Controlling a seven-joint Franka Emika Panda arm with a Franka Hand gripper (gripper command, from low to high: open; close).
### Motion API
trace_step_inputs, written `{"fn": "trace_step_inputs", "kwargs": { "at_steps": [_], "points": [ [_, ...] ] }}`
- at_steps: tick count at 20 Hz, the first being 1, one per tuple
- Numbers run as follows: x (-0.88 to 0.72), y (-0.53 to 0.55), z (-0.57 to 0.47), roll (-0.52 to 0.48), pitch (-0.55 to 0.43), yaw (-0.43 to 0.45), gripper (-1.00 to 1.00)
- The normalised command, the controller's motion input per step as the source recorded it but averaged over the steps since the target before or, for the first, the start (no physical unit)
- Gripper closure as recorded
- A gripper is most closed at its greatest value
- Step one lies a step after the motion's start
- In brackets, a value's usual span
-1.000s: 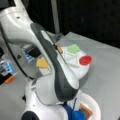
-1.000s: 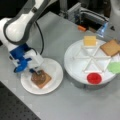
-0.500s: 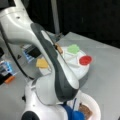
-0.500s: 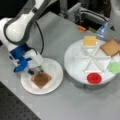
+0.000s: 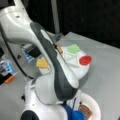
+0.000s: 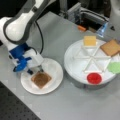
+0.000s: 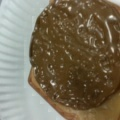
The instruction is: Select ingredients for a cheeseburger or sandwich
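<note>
We're at the stacking step: the patty [image 7: 75, 52] sits flat on a toast [image 6: 41, 79] in the small plate [image 6: 53, 86], at a front view's bottom left. The hand [image 6: 35, 70] hovers just beside the stack; it's released, not clenched. Cheese [image 6: 89, 40], second toast [image 6: 110, 47], leaf [image 6: 115, 67] and red disc [image 6: 94, 78] wait in the tray [image 6: 72, 71]. Patty's round, no long axis; toast sits corner-on, diamond-wise. Any further piece would probably need square, centred placement.

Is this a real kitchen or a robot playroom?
Probably a robot lab, not a kitchen. A white robot arm works at a grey table, the gripper over a patty on toast. The food is toys: cheese square, red disc.
</note>
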Motion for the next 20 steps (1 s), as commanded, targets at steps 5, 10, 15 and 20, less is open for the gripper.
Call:
{"fn": "trace_step_inputs", "kwargs": {
  "at_steps": [5,10,15,20],
  "points": [
    [-0.39,0.39,0.54,-0.501,-0.04,-0.138,-1.0],
    [-0.47,0.65,0.46,-0.687,-0.068,-0.2,-1.0],
    [-0.48,0.73,0.29,-0.79,-0.009,-0.274,-1.0],
    [-0.56,0.58,0.04,-0.612,-0.093,-0.127,-1.0]
  ]
}}
